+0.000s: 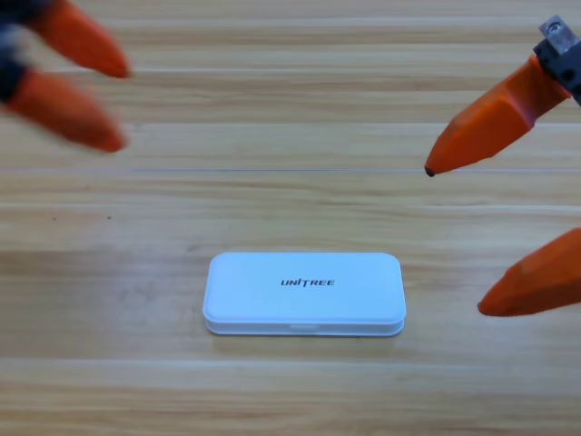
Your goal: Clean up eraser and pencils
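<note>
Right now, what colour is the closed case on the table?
White, with dark UNITREE lettering on the case lid; the high view shows it.

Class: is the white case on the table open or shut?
Shut: the case's lid lies flat, logo up, seam closed, nothing inside showing.

Left gripper (123,102): upper-left corner, cut off by the top and left edges. Only two orange jaws show, both blurred; body barely visible.

Right gripper (454,241): cut off by the right edge. Upper jaw shows with a bit of grey mount at the corner; of the lower jaw only the tip enters the frame.

White case (304,293): lid closed, so its inside is hidden. Eraser and pencils cannot be seen.

Wooden table (290,391): runs past all four edges.
</note>
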You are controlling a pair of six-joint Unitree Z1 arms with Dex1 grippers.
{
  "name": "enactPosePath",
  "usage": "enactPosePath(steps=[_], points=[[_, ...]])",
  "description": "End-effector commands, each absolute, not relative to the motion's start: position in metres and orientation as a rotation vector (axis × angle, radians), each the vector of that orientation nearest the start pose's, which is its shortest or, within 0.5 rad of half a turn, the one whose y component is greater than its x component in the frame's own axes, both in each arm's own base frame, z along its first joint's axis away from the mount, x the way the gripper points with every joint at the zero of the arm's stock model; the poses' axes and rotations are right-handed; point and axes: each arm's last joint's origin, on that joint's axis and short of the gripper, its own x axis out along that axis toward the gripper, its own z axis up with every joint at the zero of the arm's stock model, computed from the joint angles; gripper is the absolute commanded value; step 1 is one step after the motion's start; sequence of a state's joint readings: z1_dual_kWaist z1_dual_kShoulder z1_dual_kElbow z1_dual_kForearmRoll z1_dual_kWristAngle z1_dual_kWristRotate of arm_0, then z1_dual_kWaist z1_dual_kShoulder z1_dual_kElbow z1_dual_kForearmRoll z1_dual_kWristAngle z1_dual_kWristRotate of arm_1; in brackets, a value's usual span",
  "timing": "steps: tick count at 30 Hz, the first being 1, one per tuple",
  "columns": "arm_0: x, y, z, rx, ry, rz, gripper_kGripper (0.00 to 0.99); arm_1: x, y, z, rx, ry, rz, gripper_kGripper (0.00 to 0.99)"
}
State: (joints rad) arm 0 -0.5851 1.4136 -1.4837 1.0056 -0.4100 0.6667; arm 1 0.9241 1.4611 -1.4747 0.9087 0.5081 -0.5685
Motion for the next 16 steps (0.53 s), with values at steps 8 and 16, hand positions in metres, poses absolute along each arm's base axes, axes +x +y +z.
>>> enactPosePath(steps=[8,16], points=[[0.135,-0.133,0.407,0.627,0.604,-1.312,0.99,0.136,0.209,0.415,-0.613,0.582,1.555,0.931],[0.129,-0.13,0.41,0.628,0.585,-1.311,0.99,0.137,0.21,0.414,-0.615,0.584,1.556,0.931]])
